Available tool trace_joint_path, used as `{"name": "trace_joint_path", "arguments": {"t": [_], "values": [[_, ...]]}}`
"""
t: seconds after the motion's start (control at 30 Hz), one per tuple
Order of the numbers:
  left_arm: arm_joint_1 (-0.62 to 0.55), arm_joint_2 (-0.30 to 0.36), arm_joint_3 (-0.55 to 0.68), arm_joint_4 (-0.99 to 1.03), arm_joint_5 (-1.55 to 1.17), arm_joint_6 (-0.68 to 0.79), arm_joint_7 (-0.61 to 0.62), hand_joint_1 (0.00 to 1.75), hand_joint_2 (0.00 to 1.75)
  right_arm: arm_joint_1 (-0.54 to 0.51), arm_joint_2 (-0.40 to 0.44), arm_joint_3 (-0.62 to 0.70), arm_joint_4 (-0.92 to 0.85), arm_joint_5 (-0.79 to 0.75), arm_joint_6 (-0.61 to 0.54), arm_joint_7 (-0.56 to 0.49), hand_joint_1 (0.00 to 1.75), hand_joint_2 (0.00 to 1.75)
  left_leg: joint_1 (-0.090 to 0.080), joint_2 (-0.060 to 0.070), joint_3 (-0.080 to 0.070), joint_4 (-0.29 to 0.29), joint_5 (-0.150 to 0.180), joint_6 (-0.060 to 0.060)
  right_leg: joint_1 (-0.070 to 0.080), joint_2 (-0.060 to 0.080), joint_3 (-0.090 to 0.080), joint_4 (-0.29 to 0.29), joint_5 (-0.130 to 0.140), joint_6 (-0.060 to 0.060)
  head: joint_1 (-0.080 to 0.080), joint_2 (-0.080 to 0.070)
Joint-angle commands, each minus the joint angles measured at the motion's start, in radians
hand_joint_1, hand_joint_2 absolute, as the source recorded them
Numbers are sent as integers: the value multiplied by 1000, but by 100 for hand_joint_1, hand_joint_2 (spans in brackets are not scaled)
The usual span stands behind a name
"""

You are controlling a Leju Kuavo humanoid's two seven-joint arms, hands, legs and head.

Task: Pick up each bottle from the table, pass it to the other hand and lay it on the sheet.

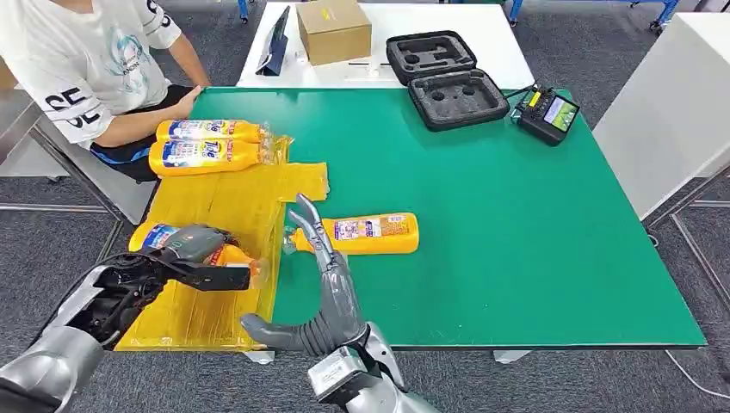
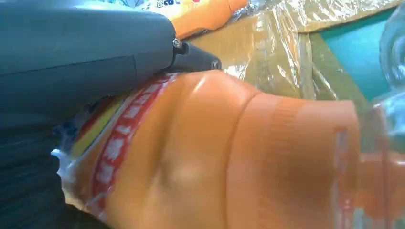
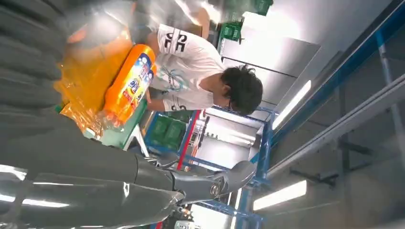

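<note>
- The left robot hand (image 1: 196,256) wraps its dark fingers around an orange bottle (image 1: 168,241). It holds the bottle lying on its side over the yellow sheet (image 1: 225,205), near the front left corner of the green tabletop (image 1: 516,215).
- Up close, the held bottle looks smooth and shiny, with a red and white label and a clear cap end.
- The right robot hand (image 1: 323,292) is open. Its grey fingers are spread and point up, and it holds nothing. It is at the front edge of the tabletop, just beside the sheet.
- Another orange bottle (image 1: 366,233) lies flat on the bare green tabletop, just past the right robot hand's fingertips. I cannot tell if they touch.
- Two more orange bottles (image 1: 211,146) lie side by side on the far end of the sheet, near the left edge.
- The sheet is crinkly, shiny plastic.
- A person (image 1: 86,69) in a white shirt sits at the far left corner.
</note>
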Motion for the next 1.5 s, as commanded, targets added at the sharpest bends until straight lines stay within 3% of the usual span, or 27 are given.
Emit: {"name": "trace_joint_path", "arguments": {"t": [0.03, 0.07, 0.53, 0.77, 1.13, 1.3, 1.43, 1.47, 1.5], "values": [[1, -31, -67, 125, 31, -30, -8, 0, 175, -35, -13, -25, 68, -1, 1, 1, 0, 175, 0, -1, 4, -2, 0, 0, 0, 0, 4, -1, 0, 0, 0, 0], [-2, -32, -65, 127, 38, -40, -12, 0, 0, -35, -12, -26, 71, -3, 5, 1, 0, 175, -1, -1, 6, -3, 1, 0, -1, 0, 6, -2, 0, 0, 0, 0], [10, -38, -6, 127, 210, -174, -73, 0, 0, -38, -6, -27, 105, 20, -10, 1, 0, 175, -1, 0, 8, -2, 1, 1, -1, 1, 8, -1, 0, 0, 0, 0], [7, -70, 114, 136, 441, -336, -80, 0, 0, -39, 8, -41, 138, 54, -10, 1, 0, 175, -1, 0, 9, -3, 1, 1, -1, 1, 8, -2, 1, 0, 0, 0], [40, -73, 159, 96, 512, -305, -99, 0, 0, -32, 9, -41, 148, 67, -8, 1, 0, 175, -1, 0, 8, -2, 1, 1, -1, 1, 7, -1, 0, 0, 0, 0], [88, -204, 269, -72, 413, 455, -125, 0, 0, -27, 12, -55, 181, 158, -40, 1, 0, 175, -1, -3, 6, -1, 1, 1, -1, -3, 7, -1, 0, 1, 0, 0], [88, -204, 269, -72, 413, 455, -125, 0, 0, -27, 12, -55, 181, 158, -40, 1, 0, 175, -1, -4, 7, -2, 1, 1, -1, -3, 7, -2, 0, 1, 0, 0], [95, -212, 285, -98, 419, 520, -131, 0, 0, -30, 21, -66, 196, 185, -38, 1, 0, 175, -1, -4, 7, -2, 1, 1, -1, -3, 7, -2, 0, 1, 0, 0], [217, -201, 432, -314, 448, 826, -215, 0, 175, -75, 17, -142, 257, 591, -78, 204, 0, 175, 0, -4, 3, 0, 2, 1, 0, -4, 4, -1, 0, 1, 0, 0]]}}
